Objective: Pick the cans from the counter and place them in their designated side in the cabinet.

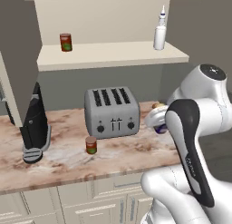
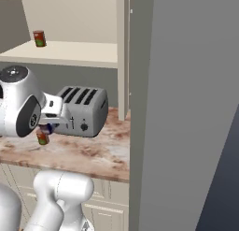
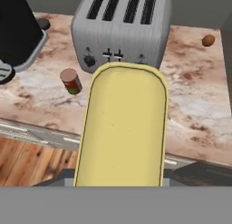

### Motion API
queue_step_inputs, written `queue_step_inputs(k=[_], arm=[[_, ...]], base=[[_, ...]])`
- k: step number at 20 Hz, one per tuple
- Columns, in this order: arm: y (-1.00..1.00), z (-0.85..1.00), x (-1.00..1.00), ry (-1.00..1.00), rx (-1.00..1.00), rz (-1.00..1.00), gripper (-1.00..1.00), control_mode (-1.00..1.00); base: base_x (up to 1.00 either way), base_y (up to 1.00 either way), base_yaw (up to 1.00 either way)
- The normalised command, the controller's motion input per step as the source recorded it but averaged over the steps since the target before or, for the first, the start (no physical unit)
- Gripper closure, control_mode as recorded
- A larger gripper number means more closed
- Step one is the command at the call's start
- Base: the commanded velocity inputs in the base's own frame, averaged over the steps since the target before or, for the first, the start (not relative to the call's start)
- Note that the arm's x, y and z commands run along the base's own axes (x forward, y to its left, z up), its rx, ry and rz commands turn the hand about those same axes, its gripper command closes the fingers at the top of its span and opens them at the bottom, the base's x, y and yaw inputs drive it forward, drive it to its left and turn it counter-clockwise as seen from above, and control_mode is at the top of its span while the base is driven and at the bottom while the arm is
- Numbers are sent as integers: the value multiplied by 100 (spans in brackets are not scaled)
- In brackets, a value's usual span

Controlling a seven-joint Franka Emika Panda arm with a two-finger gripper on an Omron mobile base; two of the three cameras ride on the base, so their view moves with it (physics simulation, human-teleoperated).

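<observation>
We judge that the step in hand is to carry the blue can [image 3: 122,128] up to the cabinet, because the end effector [image 1: 157,121] is closed around it and holds it above the right part of the tabletop [image 1: 68,159], just to the right of the toaster [image 1: 112,112]. In the hand view the yellow top of this can covers the middle, so we cannot see the fingertips themselves. To do it well, we should lift first straight up until the can is higher than the front edge of the shelf [image 1: 113,55], and only then move far, keeping the can upright. One red-brown can [image 1: 66,42] stands already on the left side of the shelf, so the blue one probably belongs to the other side; this is our guess. There the white squeeze bottle [image 1: 160,30] stands near the right end, and we must set the can down beside it without touching it. Another red-brown can [image 1: 91,145] waits on the tabletop, near the front of the toaster. A black appliance [image 1: 35,123] stands at the left, well apart, and the grey-brown door [image 2: 186,108] stands open at the right.
</observation>
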Motion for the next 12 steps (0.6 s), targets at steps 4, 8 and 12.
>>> queue_step_inputs(k=[4, 8, 12], arm=[[0, 27, -16, -8, 0, 5, 100, -100], [4, 25, -12, -10, 0, 5, 100, -100], [1, 23, -14, -13, 0, 5, 100, -100]], base=[[0, 0, 0], [0, 0, 0], [0, 0, 0]])
